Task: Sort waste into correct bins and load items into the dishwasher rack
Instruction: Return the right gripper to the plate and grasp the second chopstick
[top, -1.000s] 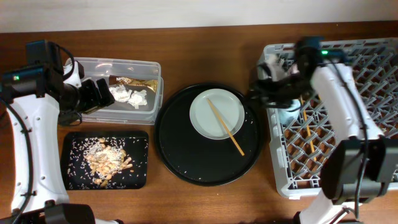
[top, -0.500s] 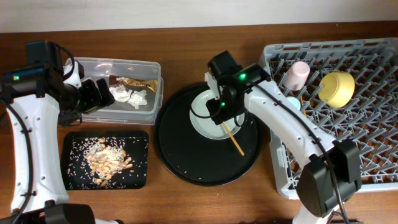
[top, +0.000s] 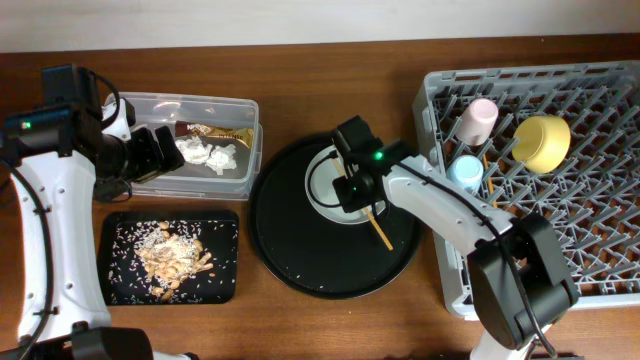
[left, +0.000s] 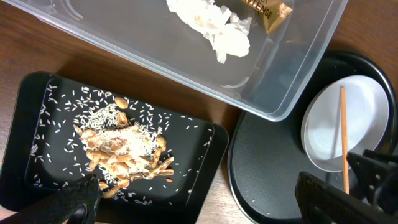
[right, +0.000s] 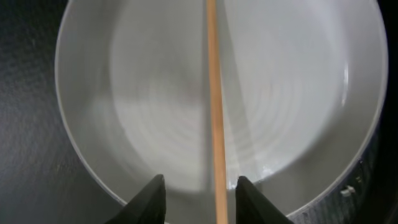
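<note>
From above, the rack (top: 440, 270) fills the right edge of the bench, with the pink cup (top: 480, 118), blue cup (top: 464, 172) and yellow bowl (top: 543, 140) in it. Near the back-left corner the tub (top: 190, 100) holds the tissue (top: 208, 152) and wrapper (top: 215, 132). The scraps (top: 175, 255) lie on the flat tray (top: 115, 285) by the front-left corner, so the waste looks sorted, I'd say. Mid-bench, on the round tray (top: 320, 260), the plate (top: 320, 185) and a chopstick (top: 380, 232) wait. The right gripper (top: 350, 190) hangs over them, and the left gripper (top: 150, 150) is above the tub's left end.

The left wrist view shows its fingers (left: 329, 199) spread wide, holding nothing.

The right wrist view shows that claw parted, one finger on each side of the chopstick, not pinching it. Plate and chopstick are left to load.
</note>
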